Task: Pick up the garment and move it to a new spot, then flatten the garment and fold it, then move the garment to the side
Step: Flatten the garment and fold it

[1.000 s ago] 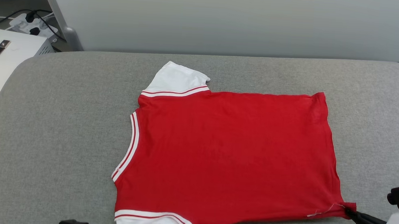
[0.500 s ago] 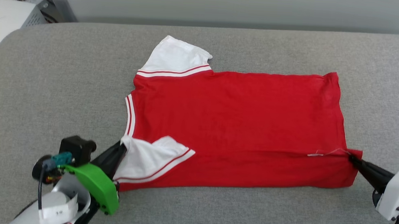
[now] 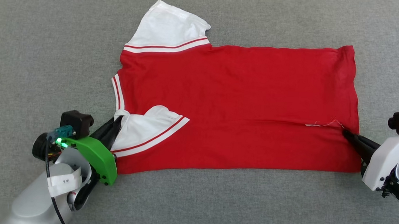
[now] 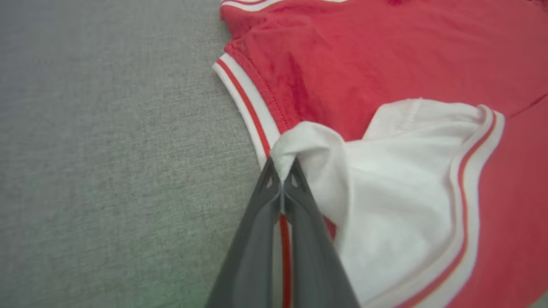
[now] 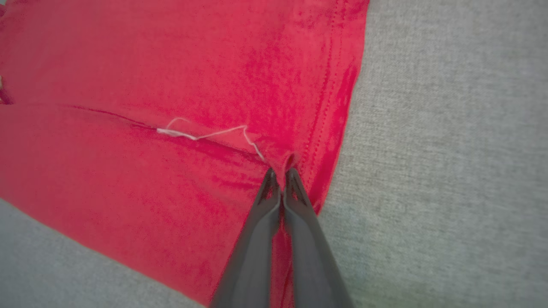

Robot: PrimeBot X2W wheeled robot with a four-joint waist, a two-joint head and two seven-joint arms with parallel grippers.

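The garment (image 3: 234, 93) is lying flat on the grey padded surface (image 3: 45, 56), with its near edge folded over onto the body. The left gripper (image 3: 118, 119) is pinching the white sleeve (image 4: 398, 179) at the left end, its fingers closed tightly on the cloth. The right gripper (image 3: 346, 132) is clamping the red cloth at the right end.

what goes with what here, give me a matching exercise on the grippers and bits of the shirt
1. left gripper
2. right gripper
3. far sleeve
4. white thread

a. spread flat on the grey surface
b. shut on the garment at its hem corner
c. lying loose on the red fabric
d. shut on the tip of the near sleeve

Pairs: 1-d, 2-b, 3-a, 4-c
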